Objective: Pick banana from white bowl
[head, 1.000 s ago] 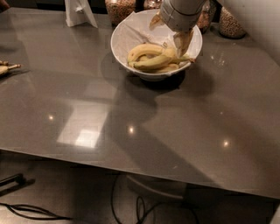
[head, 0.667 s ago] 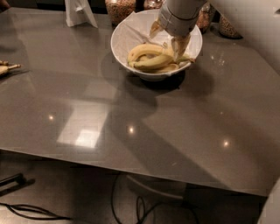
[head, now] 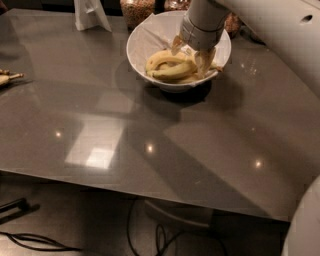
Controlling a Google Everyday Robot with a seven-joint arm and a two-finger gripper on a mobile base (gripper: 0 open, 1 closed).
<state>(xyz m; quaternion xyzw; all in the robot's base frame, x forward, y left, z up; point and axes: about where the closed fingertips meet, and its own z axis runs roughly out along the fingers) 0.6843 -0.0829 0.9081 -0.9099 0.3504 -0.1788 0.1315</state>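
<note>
The white bowl (head: 150, 45) stands at the far middle of the grey table (head: 150, 130). Yellow bananas (head: 169, 67) lie curled inside it. My gripper (head: 192, 54) reaches down into the bowl from the upper right, its fingers spread over the right end of the bananas. One finger (head: 205, 60) sits at the bananas' right side, the other near the back of the bowl. Nothing is lifted; the bananas rest in the bowl.
Glass jars of grain (head: 136, 10) stand behind the bowl. A white folded object (head: 90, 14) stands at the far left. A small object (head: 6, 78) lies at the table's left edge. Cables lie on the floor below the table.
The view has not shifted and the bowl sits in the same place. My gripper has stayed over the right end of the bananas in the bowl.
</note>
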